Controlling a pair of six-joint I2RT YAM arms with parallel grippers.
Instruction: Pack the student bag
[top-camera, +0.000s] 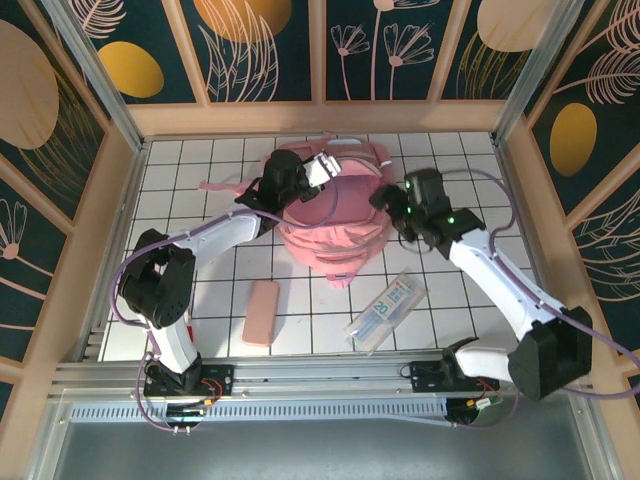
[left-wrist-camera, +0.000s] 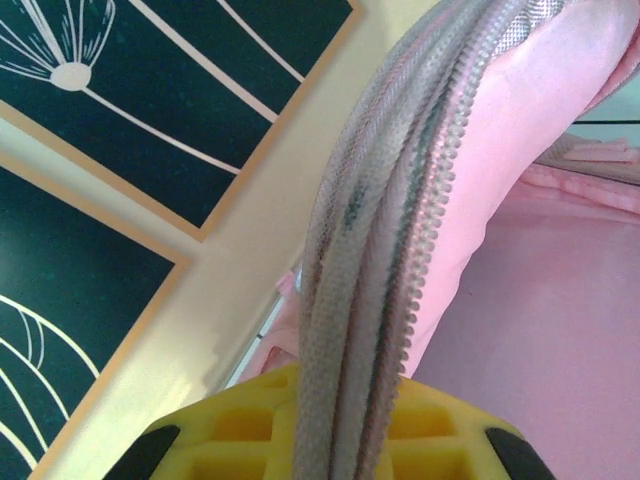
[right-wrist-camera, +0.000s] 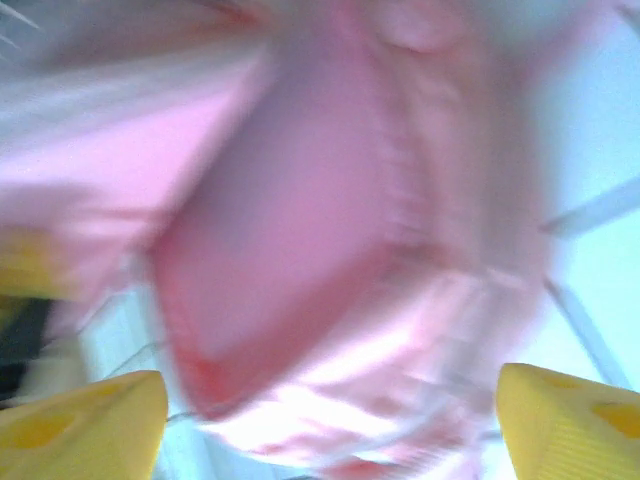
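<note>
The student bag (top-camera: 335, 235) is a big soft pink backpack slumped on the white tiled table at the back centre. My left gripper (top-camera: 312, 175) sits at its upper left, shut on the bag's zip edge. In the left wrist view the grey zipper band (left-wrist-camera: 400, 200) runs up from between the closed yellow fingers (left-wrist-camera: 230, 425) of that gripper (left-wrist-camera: 345, 400), with pink fabric (left-wrist-camera: 560, 330) on the right. My right gripper (top-camera: 385, 200) is at the bag's right side. In the blurred right wrist view that gripper (right-wrist-camera: 330, 420) is open, fingers (right-wrist-camera: 90, 425) wide apart, and the pink bag (right-wrist-camera: 300, 230) is just ahead.
A small pink pencil case (top-camera: 262, 312) lies on the tiles in front of the bag, to the left. A clear plastic packet (top-camera: 387, 310) lies in front to the right. Wooden walls with dark floral panels (top-camera: 260, 50) close in the table's back and sides.
</note>
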